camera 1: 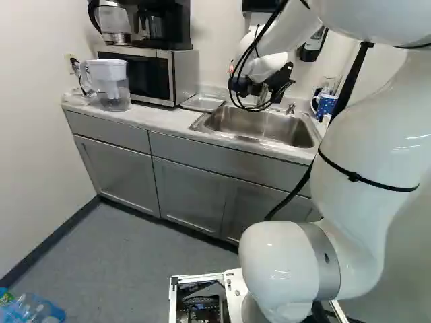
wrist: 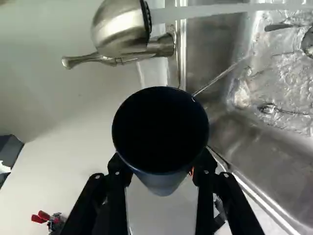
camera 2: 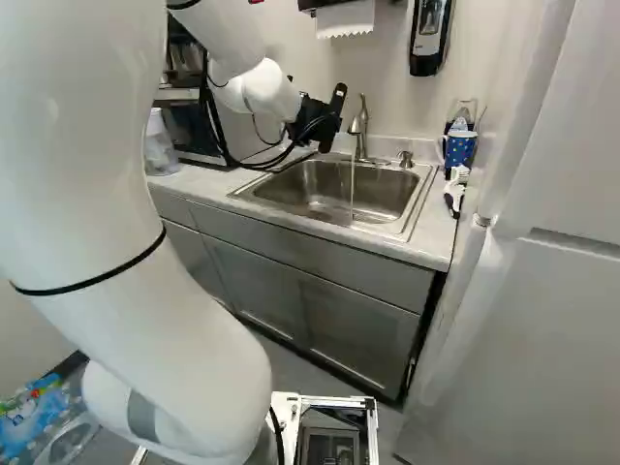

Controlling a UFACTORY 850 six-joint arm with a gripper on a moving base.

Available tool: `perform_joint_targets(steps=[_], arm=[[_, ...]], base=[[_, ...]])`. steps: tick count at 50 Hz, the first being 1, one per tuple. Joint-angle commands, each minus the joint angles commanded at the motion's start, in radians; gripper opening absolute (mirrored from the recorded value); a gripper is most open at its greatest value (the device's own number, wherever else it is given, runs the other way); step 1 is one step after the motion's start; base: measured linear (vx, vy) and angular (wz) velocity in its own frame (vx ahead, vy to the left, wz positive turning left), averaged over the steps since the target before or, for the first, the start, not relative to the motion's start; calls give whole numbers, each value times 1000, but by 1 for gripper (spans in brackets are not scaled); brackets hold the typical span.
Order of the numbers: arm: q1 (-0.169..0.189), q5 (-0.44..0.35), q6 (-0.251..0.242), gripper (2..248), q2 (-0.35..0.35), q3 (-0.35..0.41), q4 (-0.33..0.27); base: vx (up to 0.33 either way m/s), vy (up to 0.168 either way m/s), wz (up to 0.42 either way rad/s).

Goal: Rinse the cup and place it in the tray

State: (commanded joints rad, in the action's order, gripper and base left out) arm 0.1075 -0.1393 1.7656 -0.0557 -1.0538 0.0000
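Dark cup (wrist: 160, 129) grasped between both fingers of the black gripper (wrist: 161, 167), open mouth facing back toward the wrist. The faucet's running stream (wrist: 215, 11) falls beside it, not into it; rinsing seems underway. White arm (camera 1: 367, 161) bends in from the upper right of the left base view, wrist over the sink (camera 1: 259, 128); the metal tray (camera 1: 202, 102) lies left of the basin.

Okay, quick list: microwave (camera 1: 182, 75) on the counter (camera 1: 158, 118), with a black coffee maker (camera 1: 168, 25) and a kettle (camera 1: 114, 23) on top. Filter pitcher (camera 1: 114, 91) just beside it. Blue mug (camera 2: 460, 148) (white dots, cute) near the wall. Soap dispenser (camera 2: 428, 39) and paper towel (camera 2: 346, 18) up higher. Grey cabinets (camera 1: 114, 168) below, doors closed. Plastic bottles (camera 1: 34, 309) on the floor (camera 1: 128, 259).
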Motion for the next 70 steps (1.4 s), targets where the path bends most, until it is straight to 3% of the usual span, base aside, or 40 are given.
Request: perform_joint_targets(steps=[70], arm=[[0,0,-736,126,0,0,0]], base=[[0,0,0]])
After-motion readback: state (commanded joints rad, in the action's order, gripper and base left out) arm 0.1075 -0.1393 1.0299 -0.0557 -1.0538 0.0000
